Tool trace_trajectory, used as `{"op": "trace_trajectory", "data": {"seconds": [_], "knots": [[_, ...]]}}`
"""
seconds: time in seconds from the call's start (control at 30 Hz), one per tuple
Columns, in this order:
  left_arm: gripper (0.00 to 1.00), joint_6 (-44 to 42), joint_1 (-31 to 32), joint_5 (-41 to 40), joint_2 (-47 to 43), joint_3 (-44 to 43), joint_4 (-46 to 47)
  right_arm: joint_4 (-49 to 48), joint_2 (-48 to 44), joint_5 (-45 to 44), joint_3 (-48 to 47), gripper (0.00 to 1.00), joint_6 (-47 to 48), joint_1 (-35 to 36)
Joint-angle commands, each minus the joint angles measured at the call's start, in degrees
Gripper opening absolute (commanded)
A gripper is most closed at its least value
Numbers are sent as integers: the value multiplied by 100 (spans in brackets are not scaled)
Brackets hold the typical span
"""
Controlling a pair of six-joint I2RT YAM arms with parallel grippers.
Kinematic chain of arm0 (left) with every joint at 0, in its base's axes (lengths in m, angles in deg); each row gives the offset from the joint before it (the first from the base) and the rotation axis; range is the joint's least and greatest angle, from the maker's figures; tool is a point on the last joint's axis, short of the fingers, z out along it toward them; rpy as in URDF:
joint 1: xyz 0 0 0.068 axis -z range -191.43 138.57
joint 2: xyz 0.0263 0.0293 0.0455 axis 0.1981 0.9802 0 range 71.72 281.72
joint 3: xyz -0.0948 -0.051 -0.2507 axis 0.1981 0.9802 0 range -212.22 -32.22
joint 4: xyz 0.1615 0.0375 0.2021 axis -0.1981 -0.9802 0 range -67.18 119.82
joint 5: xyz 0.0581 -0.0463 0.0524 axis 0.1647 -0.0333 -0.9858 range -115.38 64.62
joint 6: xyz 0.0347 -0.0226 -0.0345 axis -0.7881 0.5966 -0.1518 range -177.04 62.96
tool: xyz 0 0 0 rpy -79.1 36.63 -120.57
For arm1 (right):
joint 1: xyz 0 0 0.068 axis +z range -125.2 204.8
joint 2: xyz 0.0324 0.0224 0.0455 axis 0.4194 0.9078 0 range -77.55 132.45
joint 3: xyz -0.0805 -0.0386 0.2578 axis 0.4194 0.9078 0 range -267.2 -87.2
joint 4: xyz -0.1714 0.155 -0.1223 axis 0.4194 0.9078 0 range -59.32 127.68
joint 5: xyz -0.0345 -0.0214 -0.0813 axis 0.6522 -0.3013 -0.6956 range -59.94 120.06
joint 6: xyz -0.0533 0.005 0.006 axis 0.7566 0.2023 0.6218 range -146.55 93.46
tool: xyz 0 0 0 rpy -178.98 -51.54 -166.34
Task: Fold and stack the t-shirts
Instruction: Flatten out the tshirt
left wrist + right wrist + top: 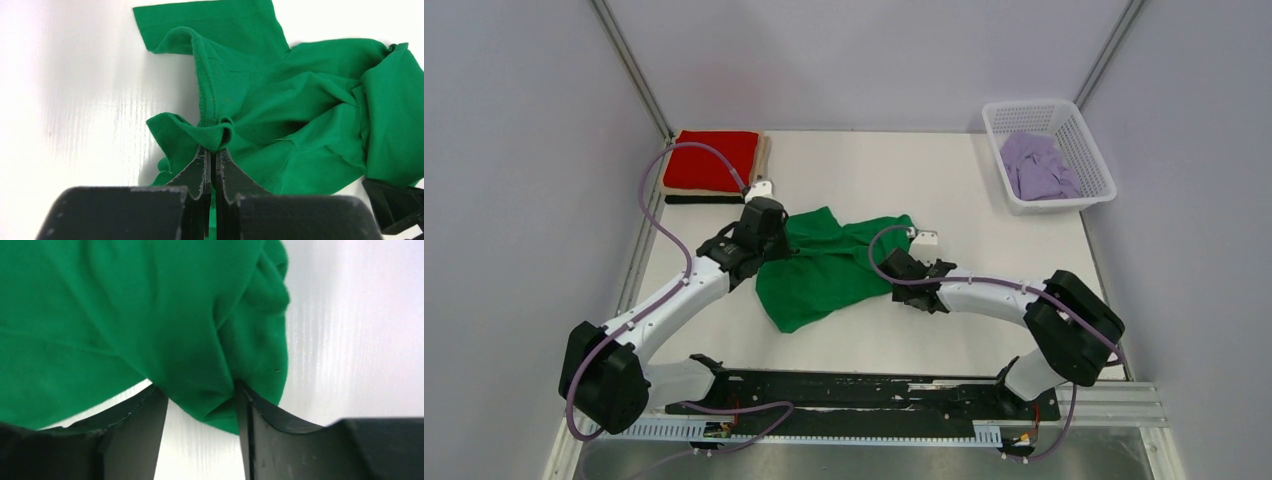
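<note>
Top external: both arms reach forward, elbows out, wrists turned inward over the green shirt (819,275) crumpled on the bench (874,170). The left tool (212,152) is clamped on a bunched edge. The right tool (200,395) stands half-open astride a fold.

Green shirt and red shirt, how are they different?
The green t-shirt lies crumpled in the middle of the table; the red t-shirt is folded flat at the far left corner. The left fingers pinch the green t-shirt; no fingers hold the red t-shirt. The red t-shirt tops a small pile; the green t-shirt lies on the table with one edge lifted. Both are plain, one-colour cloth.
</note>
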Motion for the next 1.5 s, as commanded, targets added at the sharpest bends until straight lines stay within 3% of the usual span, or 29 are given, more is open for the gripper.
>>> {"op": "trace_trajectory", "data": {"seconds": [0.0, 0.1, 0.13, 0.17, 0.6, 0.77, 0.83, 0.93, 1.03, 1.3, 1.43, 1.47], "knots": [[0, -66, -1, -280, -223, 36, -30, 78, 248, -761, -251, 44, -470, -159], [0, -107, 2, -458, -290, 13, -71, 173, 79, -871, -249, 8, -534, -263], [0, -140, -1, -508, -339, -33, -113, 184, -119, -948, -258, 1, -496, -266], [0, -156, 1, -622, -374, -64, -143, 195, -365, -1001, -260, 0, -427, -271], [0, -828, 3, -575, -1976, -1278, -234, -165, -4675, 58, -870, 0, 1255, -676], [0, -1000, 3, -462, -2817, -1880, -208, -275, -5619, 325, -1299, 0, 1479, -676], [0, -1044, 4, -195, -3106, -2054, -190, -253, -5892, 914, -1477, 0, 1531, -676], [0, -998, 1, 508, -3443, -2078, 0, -151, -6061, 1510, -1655, 0, 1501, -676], [0, -895, -3, 788, -3505, -1917, 201, 6, -6073, 1575, -1621, 0, 1402, -676], [0, -493, 3, -28, -1940, -1590, -539, 908, -5421, -372, -681, 0, 507, -677], [9, -117, 4, 47, -1053, -799, -390, 1361, -4588, -519, 208, 0, -411, -779], [19, 5, 4, 79, -893, -544, -313, 1409, -4374, -384, 421, 0, -614, -840]]}}
